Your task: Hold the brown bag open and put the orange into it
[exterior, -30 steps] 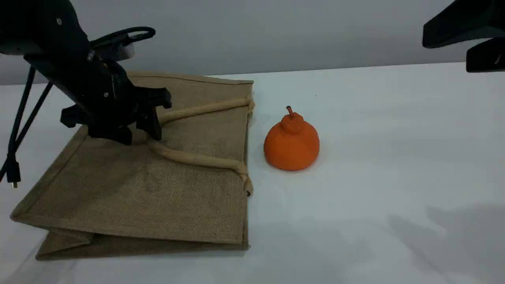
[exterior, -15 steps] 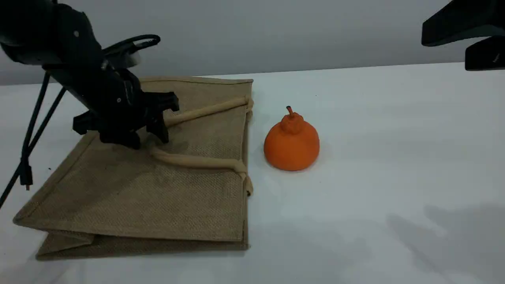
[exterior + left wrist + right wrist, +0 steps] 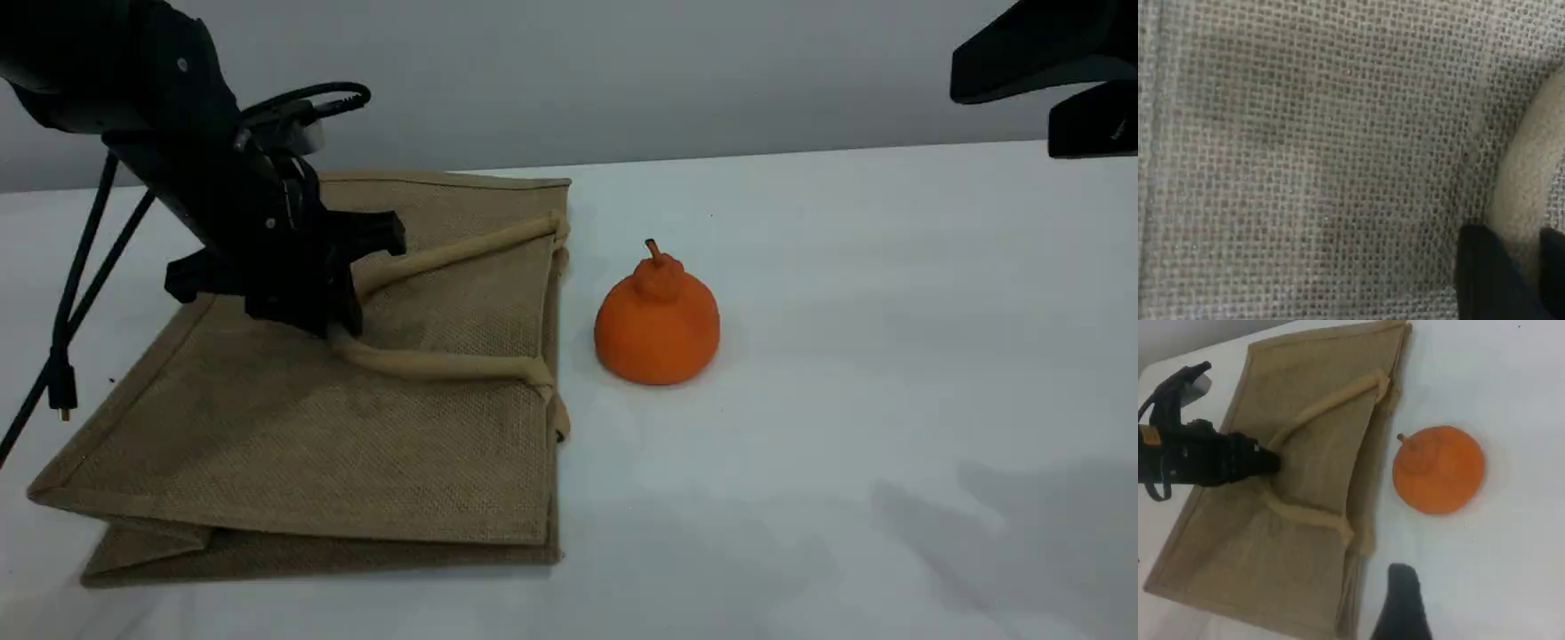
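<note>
The brown bag lies flat on the white table at the left, its mouth facing right toward the orange. The orange stands upright just right of the bag's mouth, untouched. My left gripper is down on the bag's top face, shut on the bend of the beige handle. In the left wrist view two dark fingertips pinch the handle against the weave. My right gripper hangs high at the far right, open and empty. Its view looks down on the bag and orange.
A black cable dangles from the left arm beside the bag's left edge. The white table stretches right of the orange. A grey wall stands behind the table.
The left gripper has come down to the right onto the handle's bend and closed on it. The handle's two strands are now drawn together at the fingers. The right arm stayed still.
</note>
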{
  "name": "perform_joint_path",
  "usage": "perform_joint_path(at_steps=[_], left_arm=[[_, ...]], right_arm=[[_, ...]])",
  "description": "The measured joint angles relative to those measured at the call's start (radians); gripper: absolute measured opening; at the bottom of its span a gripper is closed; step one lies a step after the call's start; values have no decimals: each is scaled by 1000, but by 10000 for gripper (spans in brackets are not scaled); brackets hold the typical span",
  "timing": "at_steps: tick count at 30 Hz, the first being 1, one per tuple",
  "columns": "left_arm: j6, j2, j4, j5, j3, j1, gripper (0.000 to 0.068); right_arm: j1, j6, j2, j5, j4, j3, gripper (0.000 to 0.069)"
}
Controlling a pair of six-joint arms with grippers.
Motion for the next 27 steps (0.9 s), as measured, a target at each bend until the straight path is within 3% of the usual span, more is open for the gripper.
perform_joint_path(at_steps=[8, 20, 27], left_arm=[[0, 0, 0, 18, 0, 0, 92], [66, -102, 1, 100, -13, -1, 92], [142, -258, 2, 241, -43, -28, 92]], right_arm=[[0, 0, 0, -2, 2, 0, 479], [0, -26, 0, 15, 11, 0, 479], [39, -155, 0, 14, 146, 0, 479]])
